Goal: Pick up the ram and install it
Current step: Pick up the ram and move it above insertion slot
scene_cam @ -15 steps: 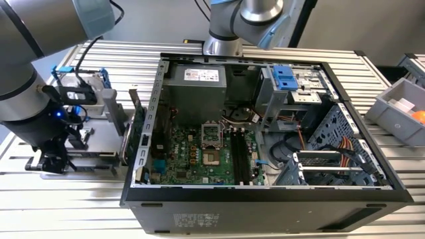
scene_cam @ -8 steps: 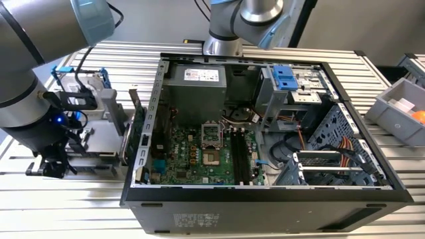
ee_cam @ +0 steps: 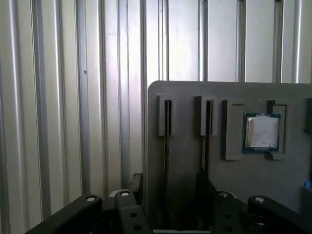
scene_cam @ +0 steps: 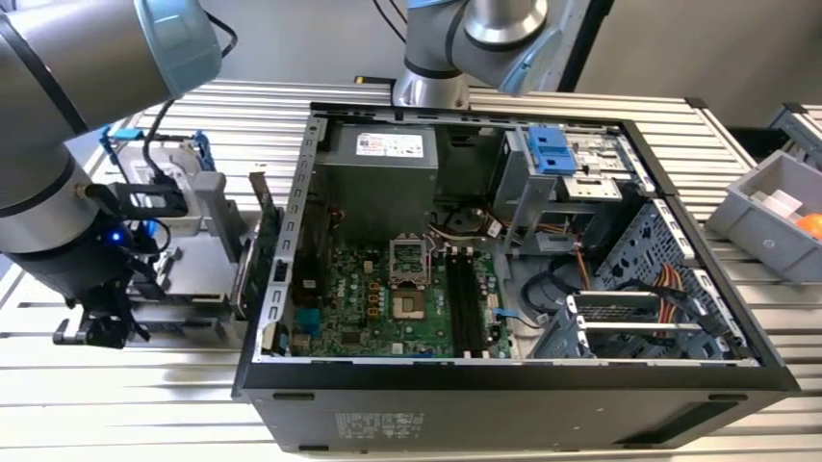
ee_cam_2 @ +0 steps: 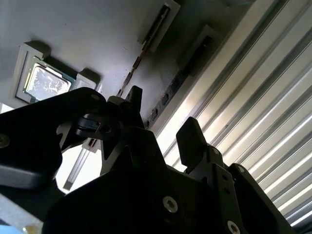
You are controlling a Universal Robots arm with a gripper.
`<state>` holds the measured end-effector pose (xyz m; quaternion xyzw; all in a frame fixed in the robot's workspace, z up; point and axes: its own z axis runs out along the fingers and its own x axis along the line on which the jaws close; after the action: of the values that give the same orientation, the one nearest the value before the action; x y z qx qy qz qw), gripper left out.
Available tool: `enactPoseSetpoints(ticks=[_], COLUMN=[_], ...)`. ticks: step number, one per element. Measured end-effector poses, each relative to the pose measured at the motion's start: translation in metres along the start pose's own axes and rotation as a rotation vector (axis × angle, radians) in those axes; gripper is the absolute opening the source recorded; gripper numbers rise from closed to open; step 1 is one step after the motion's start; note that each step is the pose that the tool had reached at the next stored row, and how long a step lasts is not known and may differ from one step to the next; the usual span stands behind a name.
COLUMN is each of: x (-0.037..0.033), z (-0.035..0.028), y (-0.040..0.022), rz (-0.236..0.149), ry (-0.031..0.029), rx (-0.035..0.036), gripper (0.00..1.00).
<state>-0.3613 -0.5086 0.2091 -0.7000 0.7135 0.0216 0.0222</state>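
Note:
In both wrist views, the ram (ee_cam: 166, 146) (ee_cam_2: 141, 53) stands edge-on as a thin dark stick in a narrow slot of a grey holder plate (ee_cam: 185, 97) (ee_cam_2: 97, 39). A second thin stick (ee_cam: 206, 141) stands in the neighbouring slot. My gripper (ee_cam: 170, 187) (ee_cam_2: 163, 117) is open just short of the holder. Its black fingers (ee_cam: 136, 184) (ee_cam_2: 191, 136) are spread to either side of the first stick's line and touch nothing. In the exterior view my gripper (scene_cam: 103, 329) hangs low at the view's left, beside the open computer case (scene_cam: 514, 380).
A processor chip (ee_cam: 262, 132) (ee_cam_2: 46, 83) lies in a pocket of the holder beside the slots. The ribbed metal table (ee_cam: 73, 97) surrounds it. Inside the case the green motherboard (scene_cam: 372, 308) carries long black slots (scene_cam: 465, 298). A grey bin (scene_cam: 771, 217) sits at the view's right.

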Motion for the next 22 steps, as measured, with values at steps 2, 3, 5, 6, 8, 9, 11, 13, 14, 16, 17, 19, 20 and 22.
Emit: enactPoseSetpoints(ticks=[2,3,5,6,8,9,11,13,14,16,17,19,20,22], x=[0.0001,0.0002,0.0002,0.0003,0.0004,0.0005,0.0006,0.0009,0.0009,0.0011,0.0011,0.0012,0.0012,0.0012], z=[0.0019,0.0026,0.0041,0.0049,0.0068,0.0079,0.0106,0.0134,0.0146,0.0170,0.0179,0.0183,0.0183,0.0183], y=[0.0001,0.0002,0.0003,0.0003,0.0008,0.0011,0.0018,0.0021,0.0021,0.0022,0.0022,0.0023,0.0023,0.0022], rz=[-0.003,-0.003,-0.004,-0.004,-0.004,-0.004,-0.004,-0.004,-0.004,-0.004,-0.004,-0.004,-0.004,-0.004], ry=[0.0000,0.0001,0.0001,0.0001,0.0002,0.0002,0.0001,0.0001,0.0001,0.0001,0.0002,0.0003,0.0004,0.0004], rx=[-0.0002,-0.0003,-0.0003,-0.0003,-0.0004,-0.0004,-0.0003,-0.0002,-0.0002,-0.0001,-0.0002,-0.0003,-0.0003,-0.0002], gripper=[1.00,1.00,1.00,1.00,1.00,1.00,1.00,1.00,1.00,1.00,1.00,1.00,1.00,1.00])
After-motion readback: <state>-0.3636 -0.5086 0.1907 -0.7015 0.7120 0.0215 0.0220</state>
